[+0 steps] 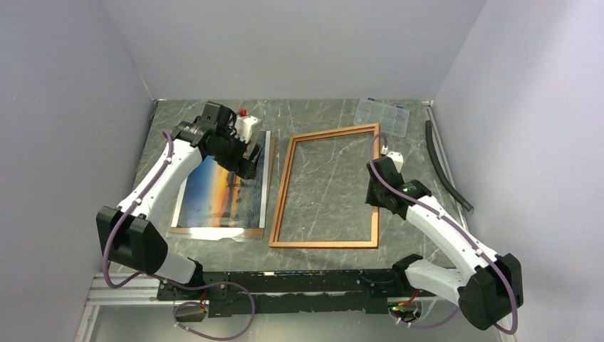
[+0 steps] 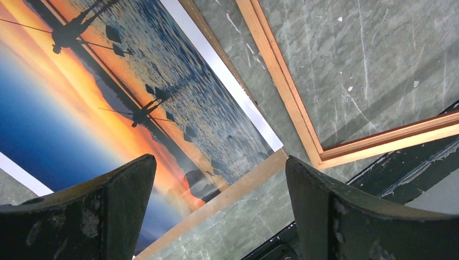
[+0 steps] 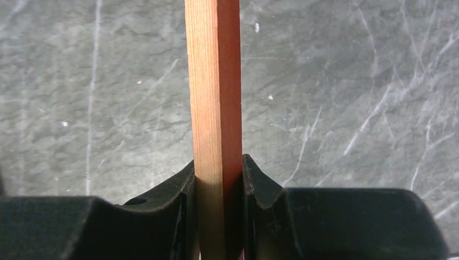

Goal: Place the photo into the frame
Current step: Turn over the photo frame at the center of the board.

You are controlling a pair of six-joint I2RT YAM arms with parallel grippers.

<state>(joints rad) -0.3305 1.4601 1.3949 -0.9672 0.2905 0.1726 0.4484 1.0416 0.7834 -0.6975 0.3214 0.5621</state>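
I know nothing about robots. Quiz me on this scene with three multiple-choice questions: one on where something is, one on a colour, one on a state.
1. The photo lies: A) inside the frame; B) beside the frame, on the left arm's side; C) under the frame.
2. The frame's border is: A) blue; B) white; C) reddish-orange.
3. The right jaws are: A) shut on the frame; B) wide open; C) holding the photo.
Answers: 1 B, the frame encloses only bare table; 2 C, clear in the right wrist view; 3 A, both press its rail.
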